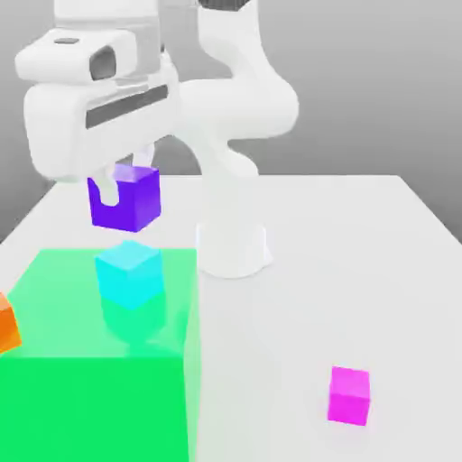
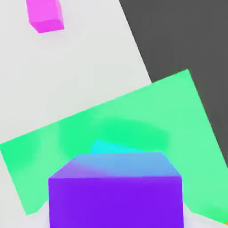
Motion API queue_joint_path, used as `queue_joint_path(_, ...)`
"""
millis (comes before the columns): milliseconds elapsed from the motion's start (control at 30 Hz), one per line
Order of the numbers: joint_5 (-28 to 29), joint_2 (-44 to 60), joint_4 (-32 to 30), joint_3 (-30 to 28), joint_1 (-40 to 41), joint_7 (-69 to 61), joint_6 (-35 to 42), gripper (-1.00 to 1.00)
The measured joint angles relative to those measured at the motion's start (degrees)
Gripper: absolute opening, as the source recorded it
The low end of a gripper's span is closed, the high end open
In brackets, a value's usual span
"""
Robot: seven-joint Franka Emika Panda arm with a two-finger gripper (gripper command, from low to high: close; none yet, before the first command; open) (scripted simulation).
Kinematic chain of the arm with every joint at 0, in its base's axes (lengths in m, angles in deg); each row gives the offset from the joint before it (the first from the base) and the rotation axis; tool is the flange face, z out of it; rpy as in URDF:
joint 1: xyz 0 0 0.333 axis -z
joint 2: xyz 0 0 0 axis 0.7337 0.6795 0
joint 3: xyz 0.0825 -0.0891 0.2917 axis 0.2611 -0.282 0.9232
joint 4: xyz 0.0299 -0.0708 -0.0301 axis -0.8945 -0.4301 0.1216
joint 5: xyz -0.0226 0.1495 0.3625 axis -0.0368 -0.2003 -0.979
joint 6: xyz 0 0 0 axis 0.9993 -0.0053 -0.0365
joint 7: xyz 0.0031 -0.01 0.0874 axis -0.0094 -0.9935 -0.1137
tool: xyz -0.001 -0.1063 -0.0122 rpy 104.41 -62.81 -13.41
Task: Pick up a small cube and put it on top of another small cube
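The small violet-purple cube (image 1: pixel 128 200) hangs in the air, with my gripper (image 1: pixel 126 185) shut on it. Directly below it, with a clear gap between, the light cyan-blue cube (image 1: pixel 130 273) rests on the green patch (image 1: pixel 63 361). In the hand view the purple cube (image 2: pixel 116 191) looms close and hides most of the cyan cube (image 2: pixel 107 147), of which a sliver shows beyond its top edge.
An orange cube (image 1: pixel 5 325) sits at the exterior view's left edge on the green patch. A magenta-pink cube (image 1: pixel 348 394) (image 2: pixel 44 15) lies on the white table (image 1: pixel 343 271) toward the exterior view's right front. The arm's white base (image 1: pixel 233 244) stands to the right of the green patch in the exterior view.
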Motion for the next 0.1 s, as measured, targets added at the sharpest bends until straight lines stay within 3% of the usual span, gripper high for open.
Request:
queue_joint_path(33, -0.03, 0.42, -0.75, -0.14, 0.04, -0.07, -1.16, 1.0)
queue_joint_path(100, -0.04, 0.42, -0.74, -0.14, 0.04, -0.07, -1.15, 1.0)
